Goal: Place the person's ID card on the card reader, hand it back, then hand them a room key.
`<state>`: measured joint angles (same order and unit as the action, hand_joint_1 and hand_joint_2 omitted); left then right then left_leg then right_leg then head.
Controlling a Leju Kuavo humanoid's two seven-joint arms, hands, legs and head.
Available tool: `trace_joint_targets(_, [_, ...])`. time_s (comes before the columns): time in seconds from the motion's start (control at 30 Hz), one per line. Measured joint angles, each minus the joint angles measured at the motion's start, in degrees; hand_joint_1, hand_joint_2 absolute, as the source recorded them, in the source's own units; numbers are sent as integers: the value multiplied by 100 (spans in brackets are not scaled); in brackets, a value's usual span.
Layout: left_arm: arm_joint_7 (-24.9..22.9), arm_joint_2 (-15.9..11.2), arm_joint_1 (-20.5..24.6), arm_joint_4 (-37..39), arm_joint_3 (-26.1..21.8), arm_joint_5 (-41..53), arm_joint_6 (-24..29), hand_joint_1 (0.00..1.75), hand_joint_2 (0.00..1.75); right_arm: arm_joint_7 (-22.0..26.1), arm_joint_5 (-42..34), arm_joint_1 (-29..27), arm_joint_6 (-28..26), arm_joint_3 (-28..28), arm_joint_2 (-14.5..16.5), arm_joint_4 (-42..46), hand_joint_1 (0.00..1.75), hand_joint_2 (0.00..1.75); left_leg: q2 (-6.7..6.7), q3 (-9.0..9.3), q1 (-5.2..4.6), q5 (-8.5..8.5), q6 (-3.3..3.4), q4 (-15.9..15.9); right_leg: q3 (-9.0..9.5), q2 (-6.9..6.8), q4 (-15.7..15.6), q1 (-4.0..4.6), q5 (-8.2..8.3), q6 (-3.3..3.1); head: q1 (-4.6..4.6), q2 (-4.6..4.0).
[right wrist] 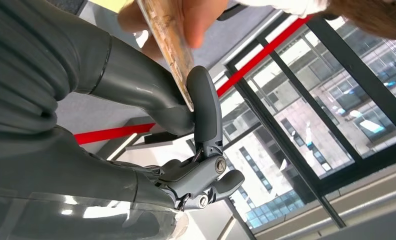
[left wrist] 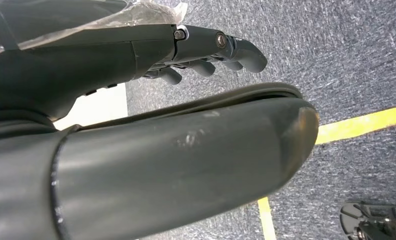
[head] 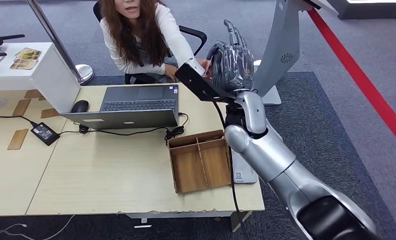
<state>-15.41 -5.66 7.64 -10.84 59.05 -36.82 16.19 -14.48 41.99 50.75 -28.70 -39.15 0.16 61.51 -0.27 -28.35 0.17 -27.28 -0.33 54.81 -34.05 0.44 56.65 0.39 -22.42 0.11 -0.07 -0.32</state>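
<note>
My right hand (head: 231,62) is raised past the desk's far edge toward the seated person (head: 141,35). In the right wrist view my right hand (right wrist: 186,125) pinches a thin brown card (right wrist: 168,45) between thumb and a finger. The person's fingers (right wrist: 196,15) grip the same card at its other end. A flat white device (head: 244,172), seemingly the card reader, lies on the desk just right of the wooden box (head: 201,160). My left hand (left wrist: 211,50) hangs over the carpet, its fingers loosely curled with nothing in them.
A laptop (head: 131,107) with a mouse (head: 79,106) and cables sits at the far side of the desk (head: 101,180). Several flat wooden pieces (head: 17,139) lie on the left. A white stand (head: 283,50) rises behind my right hand.
</note>
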Motion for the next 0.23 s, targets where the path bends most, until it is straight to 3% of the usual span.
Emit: trace_joint_targets(0.23, [-18, 5, 0, 0, 61, 5, -6, 0, 0, 64, -16, 206, -50, -4, 328, -834, 175, 175, 0, 2, 0, 0, 0, 0, -2, 0, 0, 0, -1, 1, 1, -1])
